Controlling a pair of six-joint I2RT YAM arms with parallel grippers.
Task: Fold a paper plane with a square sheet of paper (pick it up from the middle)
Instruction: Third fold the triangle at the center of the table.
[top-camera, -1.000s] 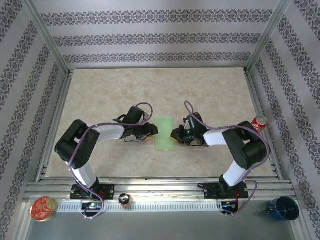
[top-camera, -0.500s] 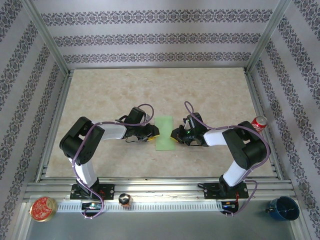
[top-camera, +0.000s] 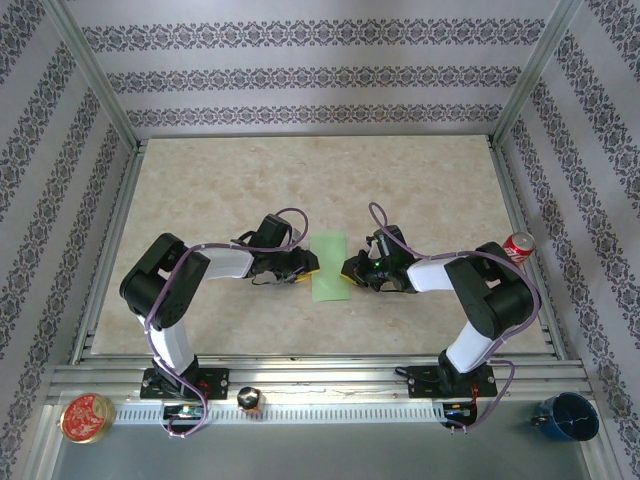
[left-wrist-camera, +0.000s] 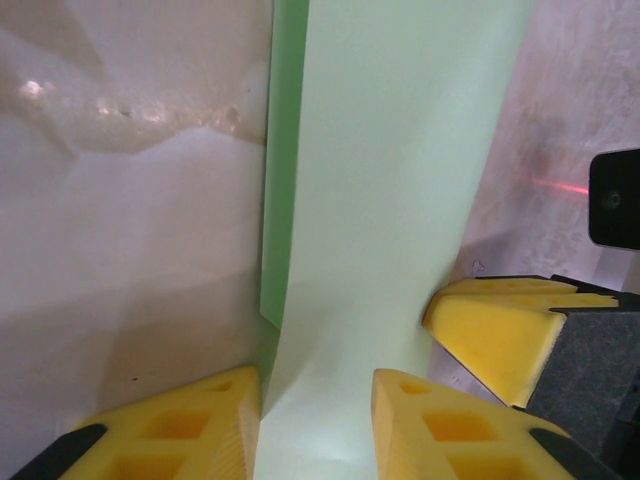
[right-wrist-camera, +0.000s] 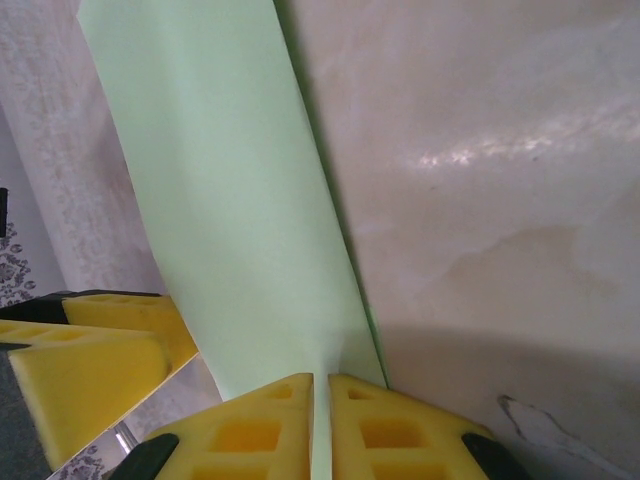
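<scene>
The sheet of paper (top-camera: 328, 266) lies folded into a narrow, long strip directly between the two grippers, in the middle of the table (top-camera: 420, 190). The left gripper (top-camera: 307, 265) is at the strip's left edge and the right gripper (top-camera: 349, 270) at its right edge, both facing each other across it.

In the right wrist view, the right gripper's two yellow fingers (right-wrist-camera: 260, 425) are almost together, with only a thin slit between them. The edge of the paper goes into this slit, so this gripper pinches the sheet. From the fingertips the paper runs away forward and to the left.

In the left wrist view, the left gripper's fingers (left-wrist-camera: 170, 430) stand partly apart, and the paper fills the gap between them. I cannot tell if they press on it. The paper stretches straight ahead of the fingertips, with a darker green layer showing along its left side.

The paper is thin, smooth, pale green and unmarked. The fingers are blocky yellow pads with square hollows. The table surface is glossy, with a beige marble pattern.
</scene>
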